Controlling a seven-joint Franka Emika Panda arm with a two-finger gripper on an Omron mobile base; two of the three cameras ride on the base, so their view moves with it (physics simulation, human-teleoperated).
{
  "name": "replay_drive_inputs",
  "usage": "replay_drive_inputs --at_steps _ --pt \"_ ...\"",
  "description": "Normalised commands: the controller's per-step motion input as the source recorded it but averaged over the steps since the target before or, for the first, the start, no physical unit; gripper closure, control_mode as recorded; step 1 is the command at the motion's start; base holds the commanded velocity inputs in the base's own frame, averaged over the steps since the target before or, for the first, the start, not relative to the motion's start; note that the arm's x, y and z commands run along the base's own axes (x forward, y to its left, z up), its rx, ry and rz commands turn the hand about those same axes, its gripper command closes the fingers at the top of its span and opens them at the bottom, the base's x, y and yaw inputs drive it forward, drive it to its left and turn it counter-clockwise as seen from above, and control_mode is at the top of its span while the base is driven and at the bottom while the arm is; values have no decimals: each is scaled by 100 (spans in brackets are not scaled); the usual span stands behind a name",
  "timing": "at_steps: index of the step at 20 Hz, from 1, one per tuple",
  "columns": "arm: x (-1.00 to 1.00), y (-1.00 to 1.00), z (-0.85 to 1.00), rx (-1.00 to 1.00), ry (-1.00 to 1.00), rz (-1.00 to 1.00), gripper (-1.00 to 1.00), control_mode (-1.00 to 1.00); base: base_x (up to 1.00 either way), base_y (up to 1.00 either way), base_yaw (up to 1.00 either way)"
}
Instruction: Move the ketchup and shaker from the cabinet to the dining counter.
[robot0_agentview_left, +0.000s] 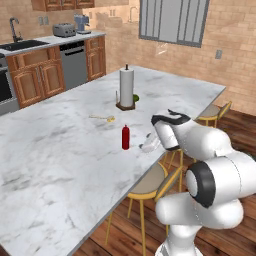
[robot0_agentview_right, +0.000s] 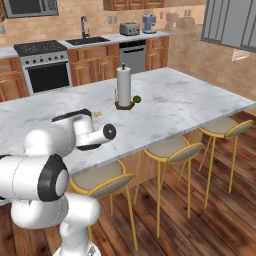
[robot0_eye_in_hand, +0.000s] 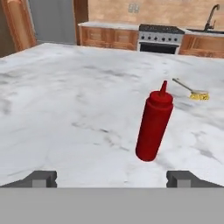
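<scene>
Ketchup, a slim red squeeze bottle w/ tapered nozzle cap (robot0_eye_in_hand: 154, 123), stands upright on the dining counter, a big white-grey veined marble island top (robot0_agentview_left: 60, 150), just ahead of the two-finger gripper (robot0_eye_in_hand: 112, 178). Jaws spread wide, nothing between them; bottle sits apart from both dark fingertips (robot0_eye_in_hand: 41, 178), a bit toward the right one in hand view. So the hand is released, and bottle no. 1 looks delivered.

Outward: a small yellow-headed brush w/ thin handle (robot0_eye_in_hand: 192, 91) lies flat on the marble beyond the bottle, well apart. Farther along stands a white paper towel roll on a dark wooden base (robot0_agentview_left: 126, 88), w/ a small green round thing (robot0_agentview_left: 135, 97) just beside the base. Yellow-legged round stools (robot0_agentview_right: 172, 148) line the near edge. Back wall: steel toaster (robot0_agentview_left: 64, 30) on the smaller counter.

Step, as I judge it: ketchup half done, shaker left. Next move likely calls for backing the hand clear w/o tipping the bottle, then going to the wall cabinet for the shaker.

Labels/writing: none legible on bottle or anything else.
</scene>
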Motion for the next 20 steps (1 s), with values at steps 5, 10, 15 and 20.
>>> replay_drive_inputs --at_steps 5,10,15,20 --pt "-47 -24 54 1 31 -18 -100 -100 0 0 0" --pt "-47 -29 63 4 29 -18 -100 -100 0 0 0" --pt "-57 -26 52 2 18 -17 -100 -100 0 0 0" --pt "-65 -8 38 0 5 -22 -100 -100 0 0 0"
